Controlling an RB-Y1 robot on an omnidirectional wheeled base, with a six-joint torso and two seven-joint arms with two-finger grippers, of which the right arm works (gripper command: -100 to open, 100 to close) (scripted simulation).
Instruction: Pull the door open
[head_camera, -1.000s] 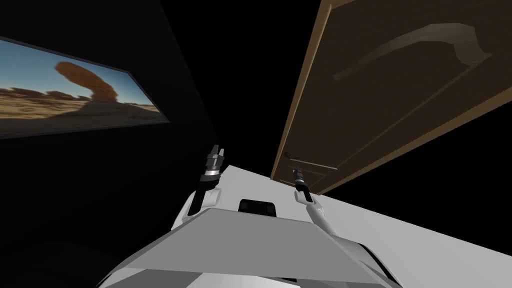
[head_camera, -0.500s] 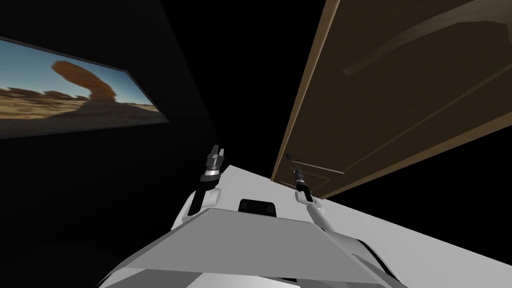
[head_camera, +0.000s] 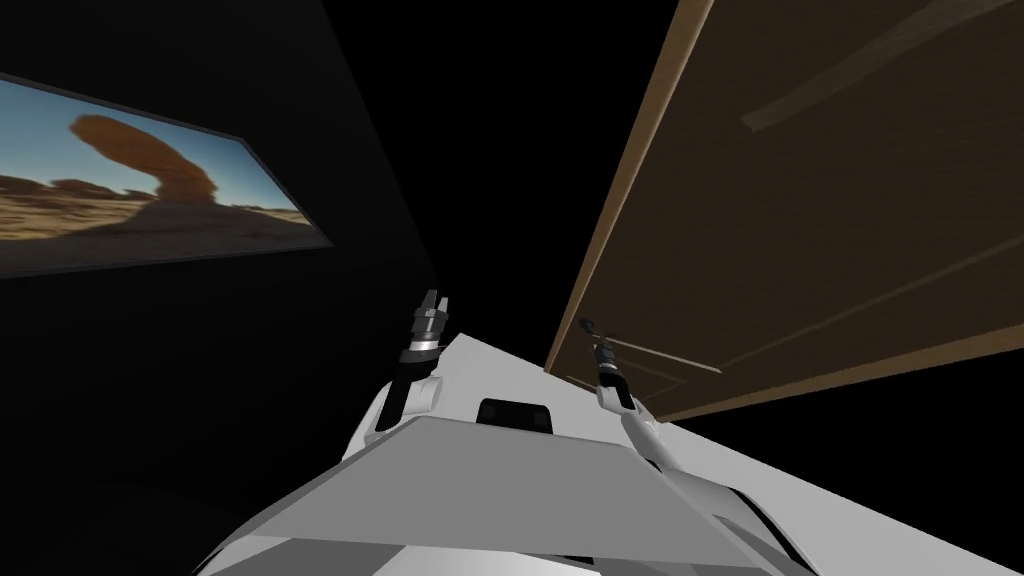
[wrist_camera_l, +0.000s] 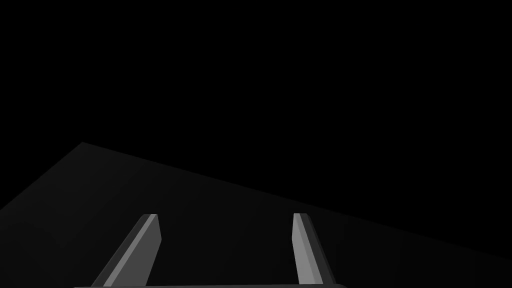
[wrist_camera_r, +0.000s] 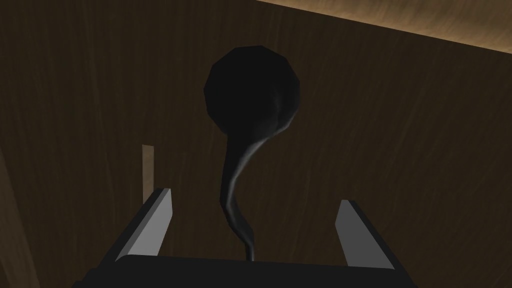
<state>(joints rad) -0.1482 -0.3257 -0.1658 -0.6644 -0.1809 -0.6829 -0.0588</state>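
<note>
A brown wooden door (head_camera: 820, 200) stands shut on my right, its free edge slanting up through the head view. A dark lever handle (head_camera: 587, 326) sits low on that edge. My right gripper (head_camera: 601, 350) is at it. In the right wrist view the curved lever (wrist_camera_r: 240, 170) runs from its round rose (wrist_camera_r: 252, 90) down between the fingers of the right gripper (wrist_camera_r: 255, 207). Those fingers stand open and apart from the lever's sides, with the door's panel (wrist_camera_r: 400, 150) close behind. My left gripper (head_camera: 431, 300) is held up to the left, open and empty (wrist_camera_l: 226, 220).
A framed desert picture (head_camera: 150, 190) hangs on the dark wall to my left. A black area lies between that wall and the door's edge. Pale floor (head_camera: 850, 500) runs under the door and off to the right.
The door has stayed shut, its edge moving right in the head view. My right gripper has gone slightly right and down in that view with the handle. The left arm has stayed still.
</note>
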